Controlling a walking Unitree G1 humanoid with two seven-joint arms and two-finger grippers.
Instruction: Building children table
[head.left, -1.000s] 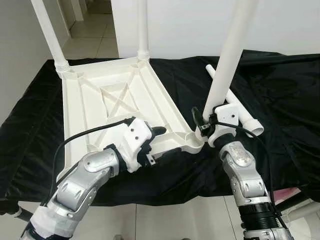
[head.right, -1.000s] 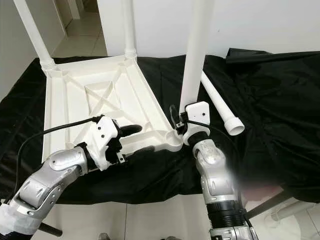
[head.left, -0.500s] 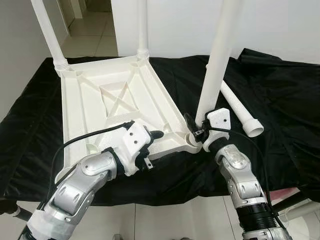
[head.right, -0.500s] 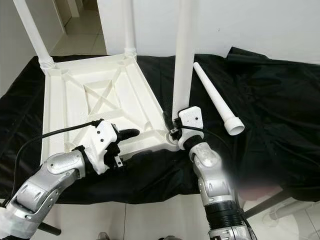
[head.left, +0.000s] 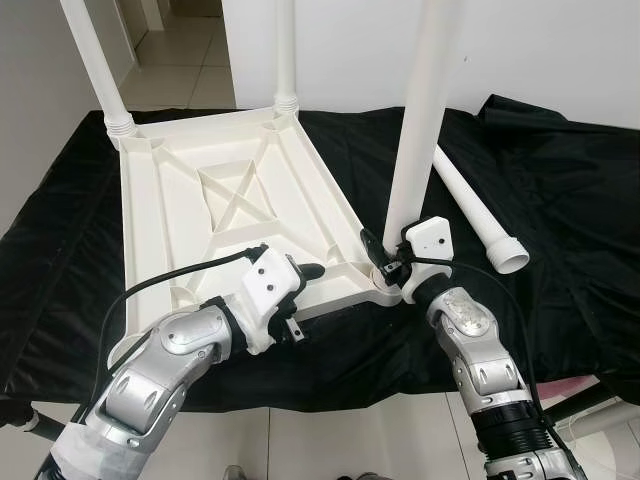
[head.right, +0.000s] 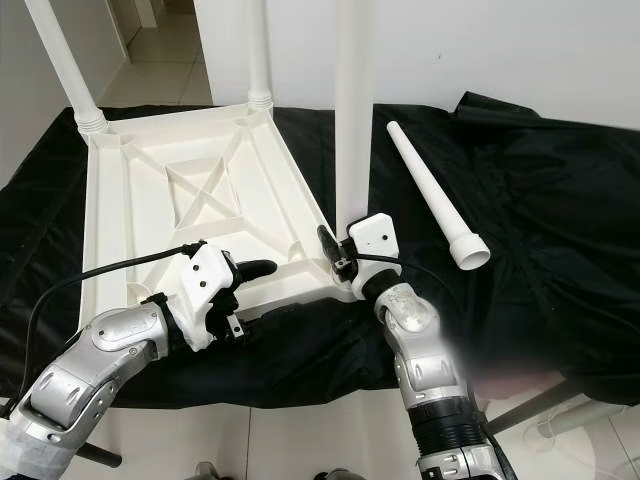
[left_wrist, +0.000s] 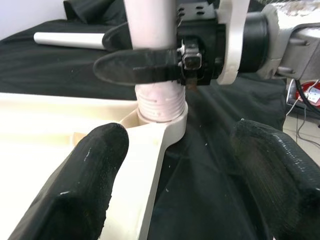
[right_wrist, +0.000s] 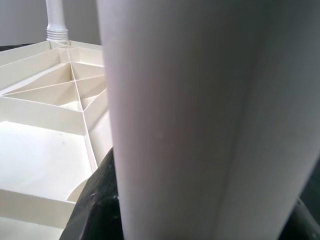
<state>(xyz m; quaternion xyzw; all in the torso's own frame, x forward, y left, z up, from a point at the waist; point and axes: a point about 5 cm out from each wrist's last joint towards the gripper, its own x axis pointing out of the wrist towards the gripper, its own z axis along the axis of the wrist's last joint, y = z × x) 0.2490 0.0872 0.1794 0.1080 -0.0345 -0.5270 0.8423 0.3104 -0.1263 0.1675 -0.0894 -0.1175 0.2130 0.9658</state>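
Right gripper (head.left: 385, 262), jaws clamped on an upright white table leg (head.left: 418, 120), seats it in the upturned tabletop's (head.left: 230, 215) corner; left gripper (head.left: 305, 285), jaws apart, hovers over the tabletop's near edge.

Silver arms, white wrists, black cables

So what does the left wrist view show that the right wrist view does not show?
The left wrist view shows the threaded end of the leg sitting in the corner socket, the right pincer clamped around the leg just above it, the left pincer open, and a loose leg lying on the black cloth. The right wrist view shows the ribbed underside of the tabletop and a far leg already standing. Both show the held leg.
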